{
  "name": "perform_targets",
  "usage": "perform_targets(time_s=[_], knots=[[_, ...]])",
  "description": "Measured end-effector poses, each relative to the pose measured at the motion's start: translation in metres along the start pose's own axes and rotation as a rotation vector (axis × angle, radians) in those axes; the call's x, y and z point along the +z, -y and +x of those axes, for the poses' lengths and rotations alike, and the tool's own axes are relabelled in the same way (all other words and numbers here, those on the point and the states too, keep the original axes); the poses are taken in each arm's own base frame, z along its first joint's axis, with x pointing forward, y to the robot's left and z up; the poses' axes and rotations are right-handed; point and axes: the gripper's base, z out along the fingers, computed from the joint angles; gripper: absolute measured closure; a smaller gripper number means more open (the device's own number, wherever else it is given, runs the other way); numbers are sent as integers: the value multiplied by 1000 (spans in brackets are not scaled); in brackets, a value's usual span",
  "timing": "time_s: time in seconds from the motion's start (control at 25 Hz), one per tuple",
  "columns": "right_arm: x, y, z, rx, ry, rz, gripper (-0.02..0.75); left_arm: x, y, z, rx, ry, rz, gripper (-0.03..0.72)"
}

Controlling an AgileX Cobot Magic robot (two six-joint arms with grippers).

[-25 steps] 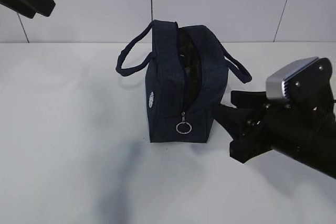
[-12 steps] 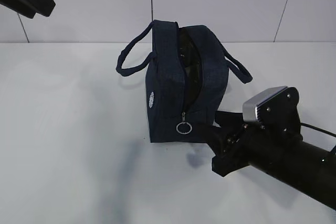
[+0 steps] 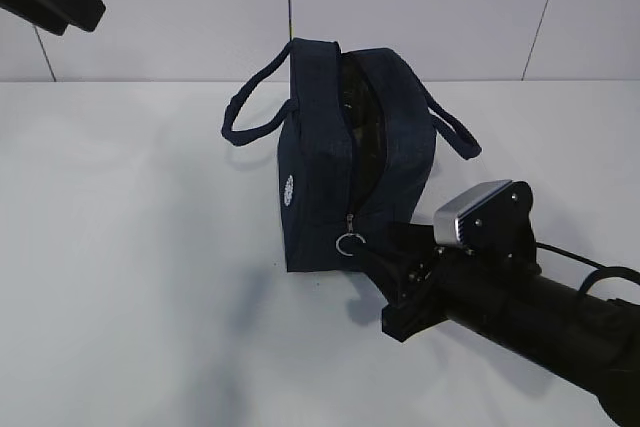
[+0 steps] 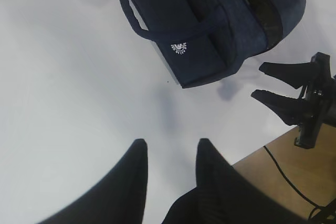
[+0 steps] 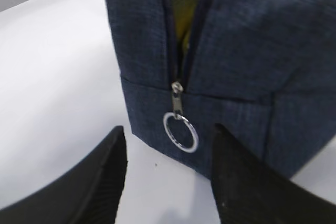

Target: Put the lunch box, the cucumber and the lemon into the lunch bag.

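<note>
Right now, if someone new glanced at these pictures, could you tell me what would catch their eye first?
The navy lunch bag standing mid-table, its zipper open down to the end wall, with something yellow showing in the gap. Next, the right gripper, open and close in front of the bag's metal ring pull. The left gripper hangs open over bare table, away from the bag.

Navy lunch bag [image 3: 340, 162] with white logo [image 4: 179, 48], silver ring pull [image 5: 180, 131], yellow inside.
</note>
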Motion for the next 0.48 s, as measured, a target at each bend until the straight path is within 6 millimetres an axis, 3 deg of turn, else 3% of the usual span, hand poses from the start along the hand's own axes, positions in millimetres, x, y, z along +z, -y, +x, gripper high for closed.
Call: perform_targets(time_s=[0.48], knots=[[19,5,-5,-28,-68,13,331,0,0,0,-1,0,0,461]])
